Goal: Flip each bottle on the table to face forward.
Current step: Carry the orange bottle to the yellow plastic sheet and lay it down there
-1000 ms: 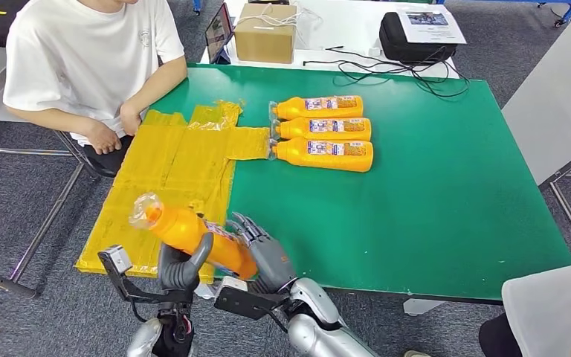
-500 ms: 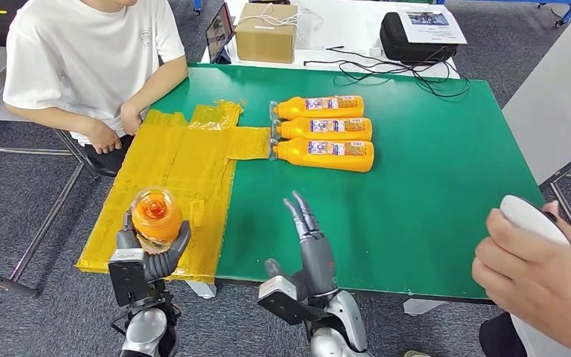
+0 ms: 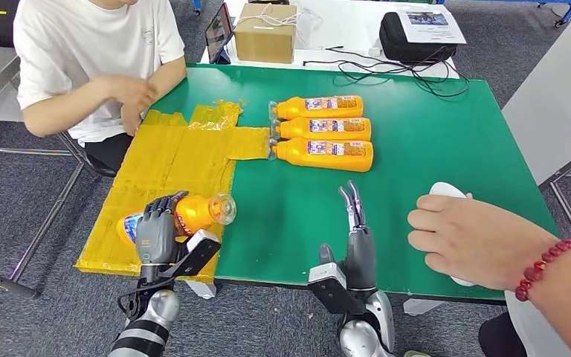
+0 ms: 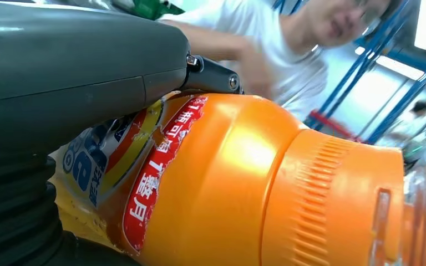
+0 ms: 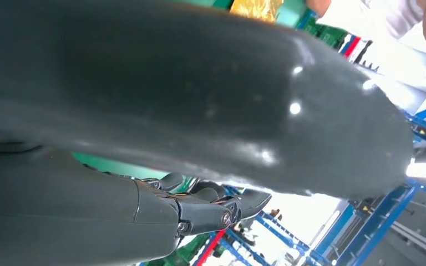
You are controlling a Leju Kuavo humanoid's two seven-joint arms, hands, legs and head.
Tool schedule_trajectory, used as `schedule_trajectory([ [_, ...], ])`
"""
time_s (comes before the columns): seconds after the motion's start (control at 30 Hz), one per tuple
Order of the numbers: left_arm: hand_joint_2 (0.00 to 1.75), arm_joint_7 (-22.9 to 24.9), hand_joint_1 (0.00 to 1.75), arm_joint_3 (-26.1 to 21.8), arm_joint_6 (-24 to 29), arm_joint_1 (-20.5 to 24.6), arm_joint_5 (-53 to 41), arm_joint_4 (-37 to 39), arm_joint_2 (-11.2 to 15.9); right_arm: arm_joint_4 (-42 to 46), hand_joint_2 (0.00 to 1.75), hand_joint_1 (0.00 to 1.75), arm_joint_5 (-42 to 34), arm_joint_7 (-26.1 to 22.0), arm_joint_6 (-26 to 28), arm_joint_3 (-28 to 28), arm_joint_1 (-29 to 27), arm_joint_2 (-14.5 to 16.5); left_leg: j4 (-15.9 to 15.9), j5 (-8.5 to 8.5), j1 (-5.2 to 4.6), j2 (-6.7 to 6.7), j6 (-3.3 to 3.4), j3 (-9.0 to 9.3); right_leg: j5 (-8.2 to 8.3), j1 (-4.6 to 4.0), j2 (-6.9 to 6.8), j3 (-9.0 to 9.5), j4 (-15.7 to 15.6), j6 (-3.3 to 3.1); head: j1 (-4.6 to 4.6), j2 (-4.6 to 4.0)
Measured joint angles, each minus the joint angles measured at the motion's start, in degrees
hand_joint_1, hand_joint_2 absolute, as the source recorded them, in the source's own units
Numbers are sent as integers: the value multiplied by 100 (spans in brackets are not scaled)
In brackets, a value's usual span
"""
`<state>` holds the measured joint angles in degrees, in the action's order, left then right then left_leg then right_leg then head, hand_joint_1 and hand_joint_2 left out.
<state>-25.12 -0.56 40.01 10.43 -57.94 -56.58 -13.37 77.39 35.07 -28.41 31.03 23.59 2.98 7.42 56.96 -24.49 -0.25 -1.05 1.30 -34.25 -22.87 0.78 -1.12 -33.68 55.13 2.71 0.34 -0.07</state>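
the left hand (image 3: pixel 156 230) grips the bottle (image 3: pixel 186 213) over the yellow sheet (image 3: pixel 171 163) at the tabletop (image 3: pixel 431 126) near edge, long axis crosswise with cap pointing right toward the right hand (image 3: pixel 357 223), whose fingers are straight and hold nothing.
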Motion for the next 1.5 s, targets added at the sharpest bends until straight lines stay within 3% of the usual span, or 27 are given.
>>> schedule_trajectory([
  [0.2,175,1298,175,73,-169,750,-1172,1118,348,-22,0,0,-247,-92,-362,-7,3,120,0,2,-1,2,0,-3,0,1,0,0,0,0,-1,0],
  [0.3,175,1597,175,204,-389,1100,-1354,1648,528,-55,0,0,-300,-124,-443,-8,5,169,0,4,-1,1,-2,0,0,1,0,2,1,0,-2,0],
  [0.47,175,1746,175,394,-912,1497,-1440,2254,708,-115,0,0,-402,-138,-566,-15,30,228,-1,4,-1,1,-2,6,0,1,0,8,5,0,-1,0],
  [1.07,175,1753,174,560,-944,1773,-1441,2756,837,-191,0,0,-420,-140,-574,-42,46,261,-1,6,0,2,-5,13,0,1,1,12,9,-1,-1,0],
  [1.1,175,1753,167,561,-962,1777,-1442,2765,838,-192,0,0,-421,-139,-575,-42,46,262,-1,6,0,2,-5,13,0,1,1,12,9,-1,-1,0],
  [1.13,175,1753,147,562,-1009,1785,-1442,2774,839,-194,0,0,-423,-139,-578,-42,47,263,-1,6,0,2,-5,14,0,1,1,12,9,-1,-2,0],
  [1.23,175,1749,29,591,-1429,1864,-1442,2814,842,-211,0,0,-459,-140,-624,-45,48,265,-2,6,-1,8,-6,26,-2,1,-4,28,9,-2,-2,0],
  [1.27,175,1743,5,611,-1629,1903,-1430,2829,845,-221,0,0,-482,-142,-647,-46,49,266,-2,6,0,13,-6,33,-3,1,-7,36,8,-2,-1,0],
  [1.5,175,1214,0,670,-2868,2067,-532,2842,784,-331,0,0,-604,-212,-751,-69,102,269,-3,11,-2,33,-2,56,-6,4,-22,63,8,-3,-1,0],
])
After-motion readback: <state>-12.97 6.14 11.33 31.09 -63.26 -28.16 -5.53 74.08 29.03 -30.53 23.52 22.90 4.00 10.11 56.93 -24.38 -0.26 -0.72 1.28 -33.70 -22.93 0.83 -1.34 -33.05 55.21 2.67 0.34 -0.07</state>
